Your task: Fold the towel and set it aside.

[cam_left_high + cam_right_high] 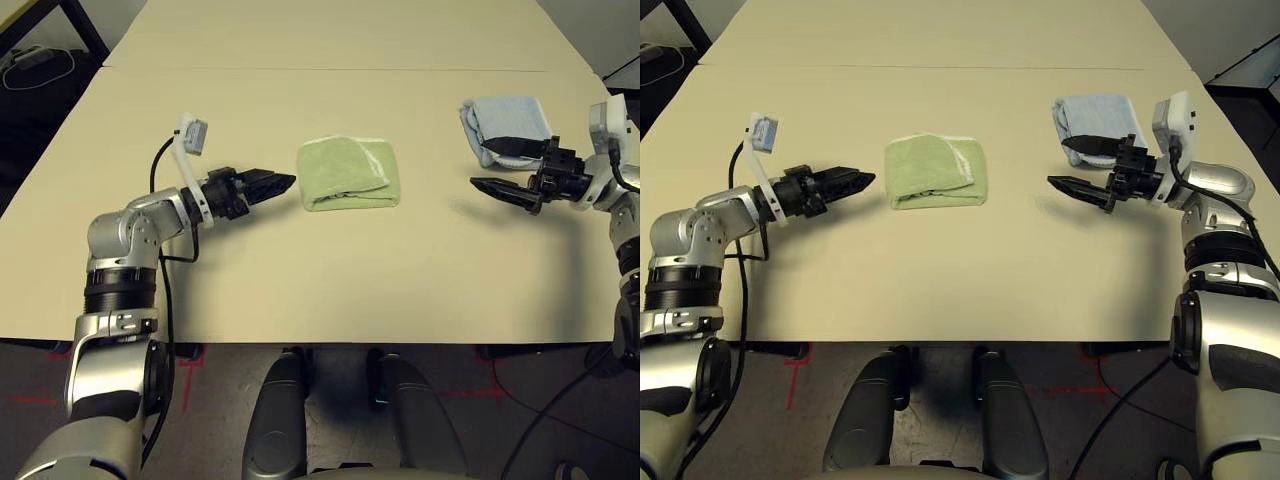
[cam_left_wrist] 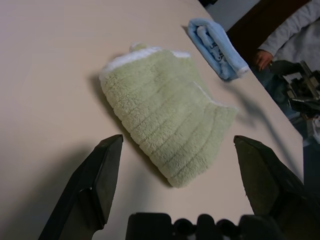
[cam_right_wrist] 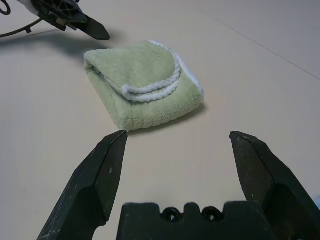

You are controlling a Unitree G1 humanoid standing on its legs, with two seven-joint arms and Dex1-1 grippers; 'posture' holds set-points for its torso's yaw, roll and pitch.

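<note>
The towel lies folded on the surface between my spread, empty left pincer and right pincer, a blue towel seemingly folded too.

Beige table over dark floor

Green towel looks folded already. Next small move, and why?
Probably ease the left end effector onto the near edge of the green towel and close, so it can be set aside. The towel lies folded on the table, ungripped; both end effectors are open, and the left is almost at it, the right farther off.
</note>
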